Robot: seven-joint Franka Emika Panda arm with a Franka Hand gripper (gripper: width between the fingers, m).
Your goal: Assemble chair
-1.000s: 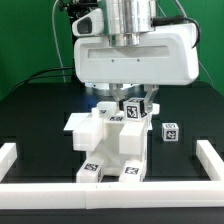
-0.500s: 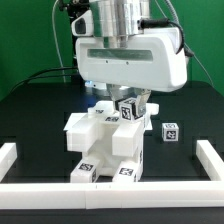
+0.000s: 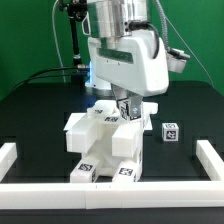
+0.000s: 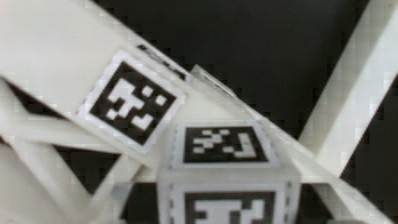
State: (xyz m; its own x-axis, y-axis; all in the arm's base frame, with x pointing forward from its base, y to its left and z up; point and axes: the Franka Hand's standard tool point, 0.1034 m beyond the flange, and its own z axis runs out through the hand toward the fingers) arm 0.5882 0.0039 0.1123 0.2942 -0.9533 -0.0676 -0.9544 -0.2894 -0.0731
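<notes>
The chair's joined white parts (image 3: 104,142) stand in the middle of the black table, with tag markers on the front feet. My gripper (image 3: 128,106) hangs right above its top, shut on a small white tagged block (image 3: 131,109) that stands on the structure's upper right. In the wrist view the same block (image 4: 221,146) sits between my fingers (image 4: 111,196), with a tagged slanted slab (image 4: 132,102) beside it. A loose small tagged cube (image 3: 170,131) lies on the table at the exterior view's right.
Plain white border rails run along the exterior view's left (image 3: 8,155), front (image 3: 110,190) and right (image 3: 214,156). A stand with cables (image 3: 76,40) rises at the back.
My hand has turned about its vertical axis, so its wide body now looks narrower. The held block stays at the same spot on the chair.
</notes>
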